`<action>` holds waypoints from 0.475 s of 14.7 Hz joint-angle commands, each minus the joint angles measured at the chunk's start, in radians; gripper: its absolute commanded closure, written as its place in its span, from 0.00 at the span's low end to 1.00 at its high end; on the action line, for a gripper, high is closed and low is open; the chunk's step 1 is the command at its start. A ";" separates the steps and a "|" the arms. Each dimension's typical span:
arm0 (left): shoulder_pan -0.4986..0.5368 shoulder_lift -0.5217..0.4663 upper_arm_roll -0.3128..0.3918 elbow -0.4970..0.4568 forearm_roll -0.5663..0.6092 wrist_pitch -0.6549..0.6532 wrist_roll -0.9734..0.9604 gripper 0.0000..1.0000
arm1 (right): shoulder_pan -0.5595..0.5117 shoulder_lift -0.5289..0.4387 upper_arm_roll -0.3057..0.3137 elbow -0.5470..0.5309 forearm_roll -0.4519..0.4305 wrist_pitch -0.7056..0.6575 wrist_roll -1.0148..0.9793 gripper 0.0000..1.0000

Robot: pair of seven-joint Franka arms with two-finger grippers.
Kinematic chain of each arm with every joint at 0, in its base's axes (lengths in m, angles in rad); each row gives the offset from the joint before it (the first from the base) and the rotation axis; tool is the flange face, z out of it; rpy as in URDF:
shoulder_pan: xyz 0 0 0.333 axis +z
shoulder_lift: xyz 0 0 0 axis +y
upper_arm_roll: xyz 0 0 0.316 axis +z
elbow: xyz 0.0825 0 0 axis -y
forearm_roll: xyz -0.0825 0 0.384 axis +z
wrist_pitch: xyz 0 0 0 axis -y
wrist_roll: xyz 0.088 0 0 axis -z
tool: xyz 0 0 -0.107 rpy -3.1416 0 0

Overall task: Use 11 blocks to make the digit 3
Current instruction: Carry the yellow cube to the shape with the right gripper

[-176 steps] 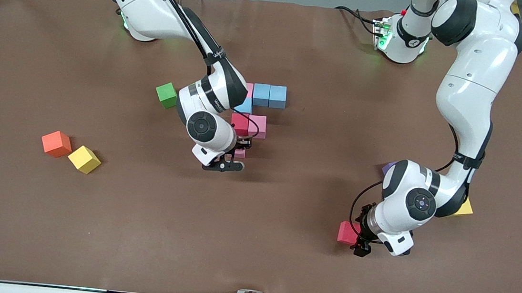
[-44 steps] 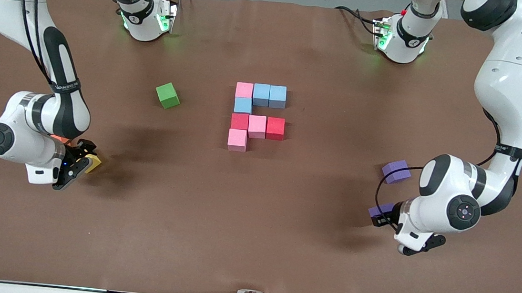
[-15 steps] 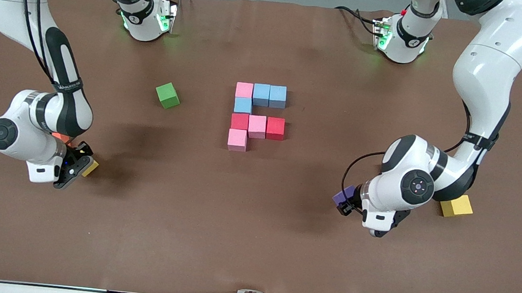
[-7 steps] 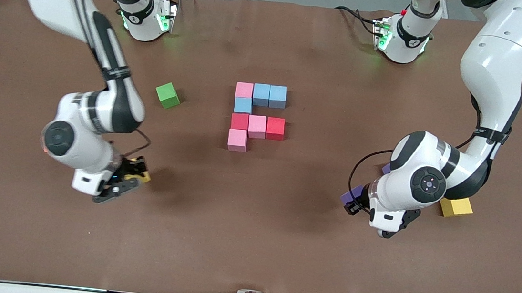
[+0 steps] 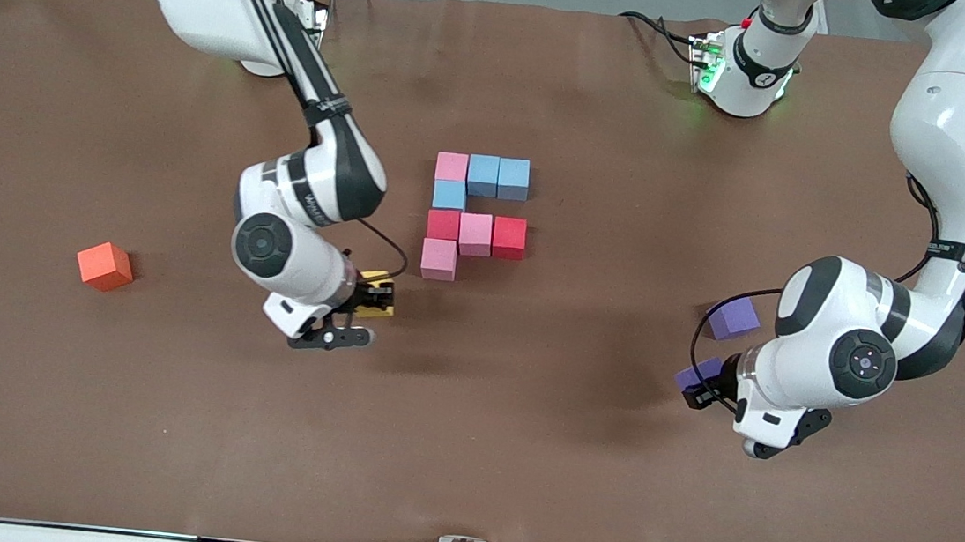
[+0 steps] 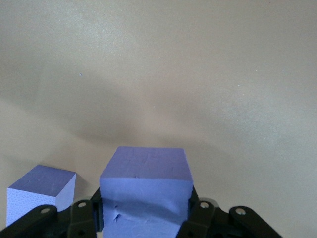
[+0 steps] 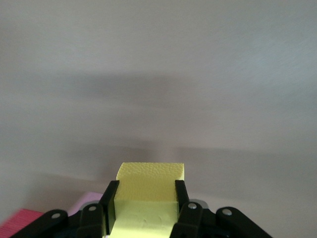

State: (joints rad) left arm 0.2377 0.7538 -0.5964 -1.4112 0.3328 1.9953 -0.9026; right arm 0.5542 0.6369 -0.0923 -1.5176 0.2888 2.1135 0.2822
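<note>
- No containers on the table (image 5: 518,451); every cube sits on the bare brown mat or is held in a gripper.
- Partial digit 3 (image 5: 477,217) at mid-table, eight cubes. Bar farthest from the front camera: pink block (image 5: 451,166), then two light blue blocks (image 5: 483,175) (image 5: 513,178).
- A third light blue block (image 5: 449,194) joins that bar to the middle bar at the end toward the right arm.
- Middle bar: red block (image 5: 443,224), pink block (image 5: 475,234), red block (image 5: 509,237), all touching.
- Another pink block (image 5: 438,259) sits just nearer the camera than the first red one.
- Right gripper (image 5: 376,296), over the mat just beside that lowest pink cube, is clamped on the yellow block (image 7: 148,191); fingers (image 7: 110,206) press its two side faces.
- Left gripper (image 5: 701,388), toward the left arm's end of the table, is clamped on a purple block (image 6: 146,193), apparently lifted clear of the mat, though contact underneath is hard to judge.
- Second purple block (image 5: 733,317) rests on the mat, near the held one.
- Orange cube (image 5: 104,266) lies alone toward the right arm's end.
- Writing: small lettering on the right arm's forearm band (image 5: 308,198), not legible.
</note>
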 commanded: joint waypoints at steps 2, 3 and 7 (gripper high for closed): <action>-0.008 -0.018 -0.005 -0.006 0.008 -0.021 0.005 0.75 | 0.052 0.089 -0.012 0.111 0.040 -0.018 0.126 0.71; -0.009 -0.018 -0.006 -0.006 0.005 -0.021 -0.001 0.75 | 0.055 0.101 -0.012 0.125 0.040 -0.020 0.127 0.71; -0.015 -0.016 -0.006 -0.008 0.000 -0.020 -0.004 0.75 | 0.064 0.139 -0.012 0.163 0.049 -0.010 0.127 0.71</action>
State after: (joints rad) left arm 0.2236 0.7538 -0.5997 -1.4123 0.3327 1.9940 -0.9033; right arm 0.6102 0.7498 -0.0929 -1.3988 0.3059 2.1122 0.4006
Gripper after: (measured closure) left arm 0.405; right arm 0.502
